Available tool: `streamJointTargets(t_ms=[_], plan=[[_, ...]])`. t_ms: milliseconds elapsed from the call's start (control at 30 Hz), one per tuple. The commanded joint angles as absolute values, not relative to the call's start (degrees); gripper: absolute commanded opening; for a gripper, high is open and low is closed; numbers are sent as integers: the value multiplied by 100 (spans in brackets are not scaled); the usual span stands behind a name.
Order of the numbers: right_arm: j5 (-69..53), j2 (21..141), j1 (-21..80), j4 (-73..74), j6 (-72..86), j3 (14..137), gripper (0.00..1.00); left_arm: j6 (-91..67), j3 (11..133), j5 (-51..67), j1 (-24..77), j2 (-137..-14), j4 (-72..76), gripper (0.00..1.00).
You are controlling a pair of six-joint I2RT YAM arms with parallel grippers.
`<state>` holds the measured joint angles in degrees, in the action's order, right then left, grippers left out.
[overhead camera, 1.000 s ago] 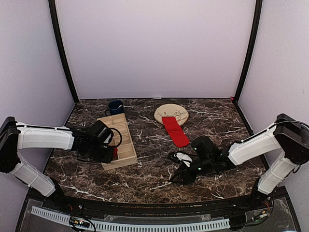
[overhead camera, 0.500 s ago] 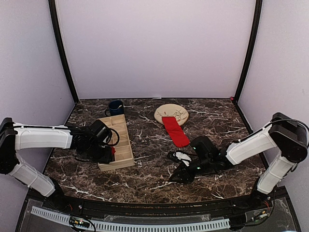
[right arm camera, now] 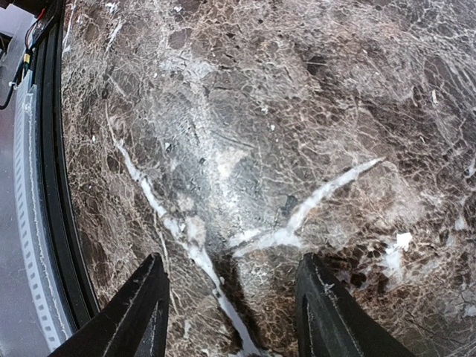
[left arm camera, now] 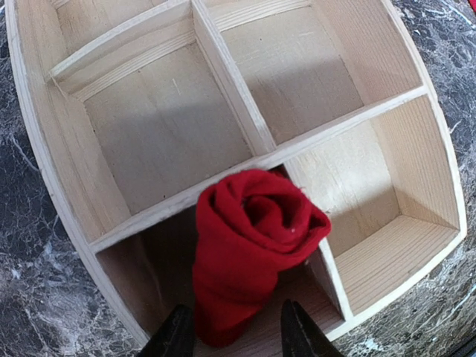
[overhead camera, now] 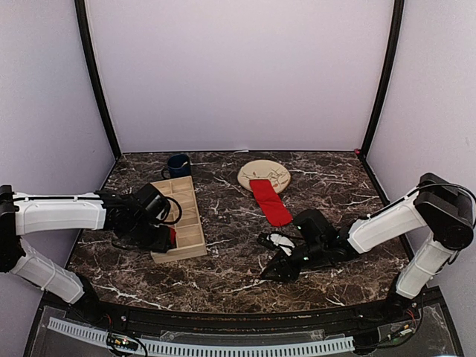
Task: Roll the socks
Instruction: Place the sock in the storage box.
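Left of frame: left arm (overhead camera: 63,212) stretched low and level toward the wooden tray (overhead camera: 187,212), left gripper (left arm camera: 232,335) releasing the rolled sock (left arm camera: 253,230), upright in a near-end compartment. Centre: second sock (overhead camera: 271,202) flat, far end on the beige plate (overhead camera: 269,171). Lower right: right arm (overhead camera: 387,223) low, right gripper (right arm camera: 232,312) spread wide over bare marble (right arm camera: 223,149).

Bare worktop (right arm camera: 245,134) lies beneath the spread right claw (right arm camera: 230,262). Around the left claw (left arm camera: 236,311), tray dividers (left arm camera: 230,82) and the upright sock (left arm camera: 256,216) crowd close.
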<state>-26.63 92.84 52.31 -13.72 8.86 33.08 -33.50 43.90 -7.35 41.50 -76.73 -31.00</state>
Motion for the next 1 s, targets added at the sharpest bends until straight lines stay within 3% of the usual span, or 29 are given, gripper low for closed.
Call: streamJointTargets(t_ms=[0, 967], plan=[[-2610, 9241, 5185, -1312, 879, 3406, 53, -3306, 4579, -801, 4203, -7542, -3357, 45], [-2005, 8942, 5186, -1167, 916, 3559, 54, -2798, 5368, -1466, 4360, -6911, -3284, 45]])
